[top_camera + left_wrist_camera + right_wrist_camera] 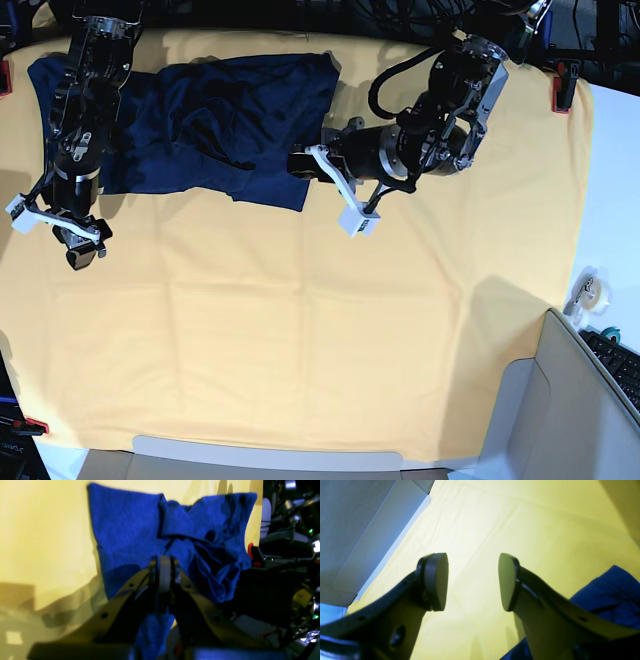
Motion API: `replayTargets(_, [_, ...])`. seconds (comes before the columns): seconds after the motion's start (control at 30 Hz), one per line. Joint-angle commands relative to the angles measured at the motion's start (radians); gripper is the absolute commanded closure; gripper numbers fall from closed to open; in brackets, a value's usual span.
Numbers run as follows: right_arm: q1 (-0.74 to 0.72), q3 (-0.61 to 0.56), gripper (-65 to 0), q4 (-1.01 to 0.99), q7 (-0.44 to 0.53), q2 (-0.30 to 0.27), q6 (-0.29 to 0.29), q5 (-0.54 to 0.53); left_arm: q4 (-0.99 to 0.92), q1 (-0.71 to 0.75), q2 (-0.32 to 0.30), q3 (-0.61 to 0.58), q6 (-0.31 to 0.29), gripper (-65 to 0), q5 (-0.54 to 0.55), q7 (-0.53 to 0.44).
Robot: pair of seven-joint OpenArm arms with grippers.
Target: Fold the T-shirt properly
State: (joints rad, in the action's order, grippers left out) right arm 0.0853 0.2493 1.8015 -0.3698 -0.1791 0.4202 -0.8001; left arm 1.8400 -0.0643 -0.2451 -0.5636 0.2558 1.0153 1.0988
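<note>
The dark blue T-shirt [200,120] lies rumpled at the back left of the yellow table cloth [300,330]. In the left wrist view the T-shirt [125,530] is flat on its left half and bunched into folds on its right. My left gripper [163,572] is shut and empty above the T-shirt, and the blue cloth lies on the table below the fingers. In the base view that left gripper [300,163] sits at the shirt's right hem. My right gripper [473,580] stands open over bare cloth beside the T-shirt [607,592], at the shirt's left front corner [75,250].
A grey box [540,420] stands at the front right corner, and a flap of the box [357,530] shows in the right wrist view. A tape roll [590,290] and a keyboard [620,365] lie off the cloth's right edge. Red clamps [562,90] hold the cloth.
</note>
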Motion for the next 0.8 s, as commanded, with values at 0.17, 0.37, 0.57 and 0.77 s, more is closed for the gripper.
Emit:
replayTargets(0.17, [-0.014, 0.002, -31.9, 0.017, 0.021, -0.012, -0.011, 0.003, 0.013, -0.016, 0.003, -0.123, 0.015, -0.1, -0.031, 0.007])
replayTargets(0.37, [-0.014, 0.002, -31.9, 0.017, 0.019, -0.012, -0.011, 0.003, 0.013, -0.010, 0.005, -0.177, 0.015, -0.1, -0.102, 0.008])
replayTargets(0.57, [-0.014, 0.002, -31.9, 0.017, 0.018, -0.012, -0.011, 0.003, 0.065, -0.004, 0.007, -0.106, 0.017, -0.1, -0.100, 0.005])
replayTargets(0.77, [-0.014, 0.000, -31.9, 0.017, 0.018, -0.010, -0.011, 0.003, 0.071, -0.002, 0.007, 0.009, 0.017, -0.1, -0.105, 0.005])
